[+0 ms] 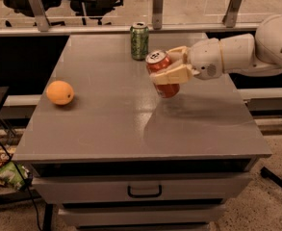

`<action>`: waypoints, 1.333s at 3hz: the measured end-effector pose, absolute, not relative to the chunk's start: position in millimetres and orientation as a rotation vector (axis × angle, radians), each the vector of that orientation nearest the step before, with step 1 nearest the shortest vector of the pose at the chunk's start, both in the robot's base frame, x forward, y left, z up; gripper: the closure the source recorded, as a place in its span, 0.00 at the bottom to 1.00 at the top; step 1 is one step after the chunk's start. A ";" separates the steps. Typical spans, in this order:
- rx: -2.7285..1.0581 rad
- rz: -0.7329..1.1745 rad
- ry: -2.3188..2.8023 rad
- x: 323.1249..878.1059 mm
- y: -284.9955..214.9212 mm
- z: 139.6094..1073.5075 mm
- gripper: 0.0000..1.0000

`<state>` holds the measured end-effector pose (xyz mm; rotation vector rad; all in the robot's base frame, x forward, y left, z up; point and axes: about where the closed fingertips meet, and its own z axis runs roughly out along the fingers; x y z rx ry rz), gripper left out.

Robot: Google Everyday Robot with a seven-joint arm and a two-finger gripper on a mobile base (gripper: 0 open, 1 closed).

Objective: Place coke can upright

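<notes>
The coke can (161,74) is red with a silver top. It hangs above the middle of the grey table (107,124), nearly upright and leaning slightly left. My gripper (168,67) comes in from the right on a white arm and is shut on the coke can, with one cream finger (172,75) across its front. The can's bottom is clear of the tabletop.
A green can (139,41) stands upright at the table's back edge, just left of and behind the held can. An orange (60,92) lies at the table's left side. A drawer with a handle (144,192) is below the tabletop. Office chairs stand behind a rail.
</notes>
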<state>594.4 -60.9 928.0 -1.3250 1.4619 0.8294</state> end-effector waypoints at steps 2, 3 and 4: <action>-1.171 0.887 1.315 596.1 -74.2 919.0 0.78; -1.124 0.930 1.280 597.2 -77.1 916.5 0.55; -1.103 0.957 1.271 598.2 -78.2 912.8 0.31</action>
